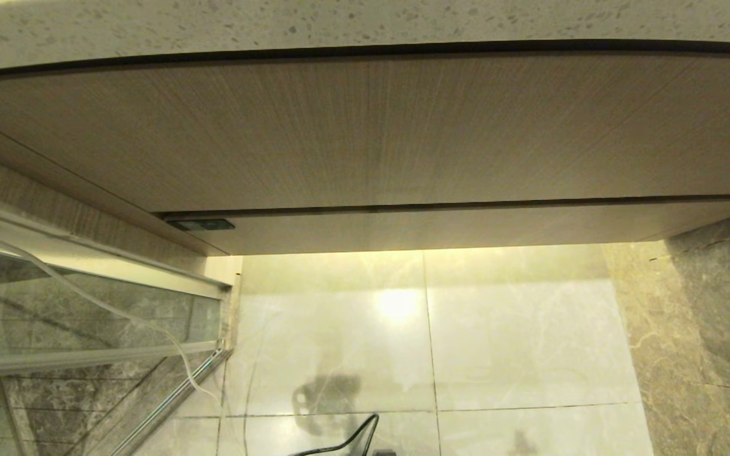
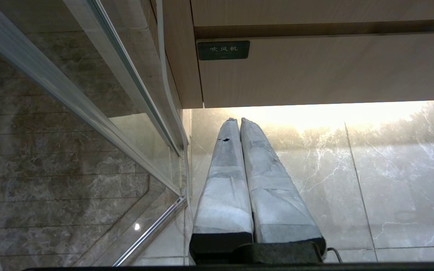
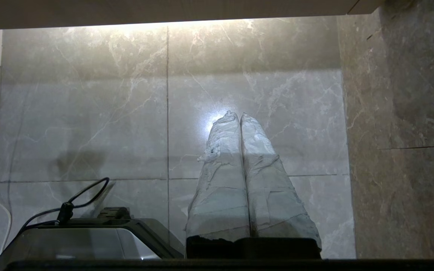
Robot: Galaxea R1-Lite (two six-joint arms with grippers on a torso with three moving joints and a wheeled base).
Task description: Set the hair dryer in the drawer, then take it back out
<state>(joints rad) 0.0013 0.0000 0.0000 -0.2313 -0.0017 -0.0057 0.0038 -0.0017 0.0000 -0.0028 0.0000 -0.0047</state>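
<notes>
We see the drawer (image 1: 466,231) as a low, pale wood-grain front, pushed in flush beneath the taller panel (image 1: 365,133), with only a thin dark gap between them. A small dark label (image 1: 201,224) sits at the drawer's left end; in the left wrist view the same label (image 2: 223,50) carries pale characters. The hair dryer shows in none of our views, so we cannot tell where it lies. Above the panel runs the speckled stone bench (image 1: 276,22). Below the drawer a strip of light falls on the pale marble floor (image 1: 517,342). Left of the drawer stands a glass partition (image 1: 86,304) in a metal frame, and a thin white cord (image 1: 168,342) hangs across it. Our left gripper (image 2: 238,121) hangs below the drawer near the label, its wrapped fingers (image 2: 226,180) pressed together and holding nothing. Our right gripper (image 3: 237,114) points at the floor under the drawer, fingers (image 3: 224,180) likewise closed and empty. A dark cable (image 1: 352,437) loops over the floor.
</notes>
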